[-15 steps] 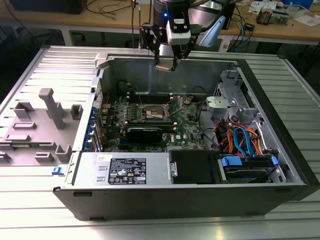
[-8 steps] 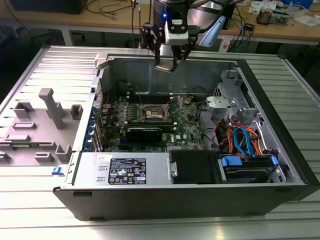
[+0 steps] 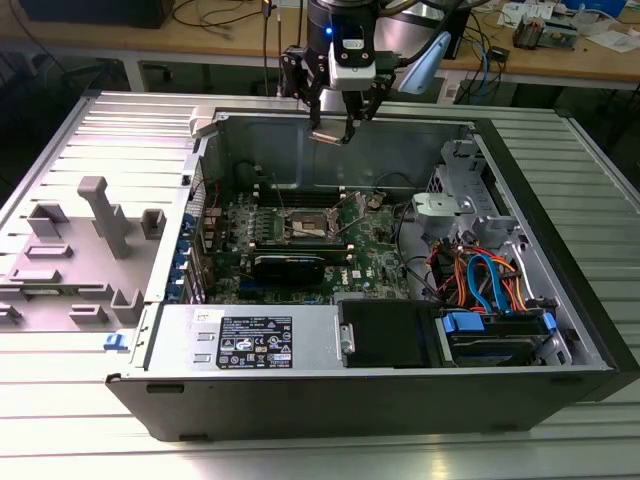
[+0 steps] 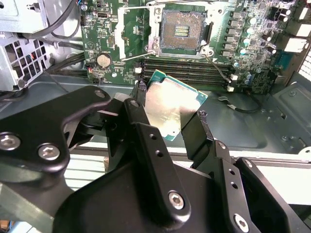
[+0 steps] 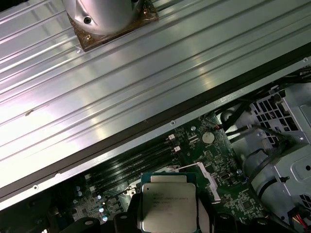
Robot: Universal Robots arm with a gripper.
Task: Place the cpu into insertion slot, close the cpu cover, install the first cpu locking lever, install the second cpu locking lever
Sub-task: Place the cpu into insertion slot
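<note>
My gripper [image 3: 335,128] hangs over the far wall of the open computer case, shut on the cpu [image 3: 328,135]. In the second wrist view the cpu [image 4: 170,109] is a silvery square with a green rim, tilted and pinched by its edges between two black fingers [image 4: 141,116]. The first wrist view shows its printed metal top [image 5: 167,204]. The insertion slot [image 4: 182,31] lies uncovered on the green motherboard, dark centre showing, well below and away from the chip. The cpu cover [image 4: 180,5] seems swung back at the socket's edge. Thin lever rods [image 4: 138,55] stick out beside it.
Long black memory slots [image 4: 184,65] run beside the socket. A black card [image 3: 290,265] lies across the board. The case also holds a labelled grey power supply [image 3: 255,335] and a drive bay with orange and blue cables [image 3: 490,280]. A grey fixture [image 3: 100,215] sits at the exterior view's left.
</note>
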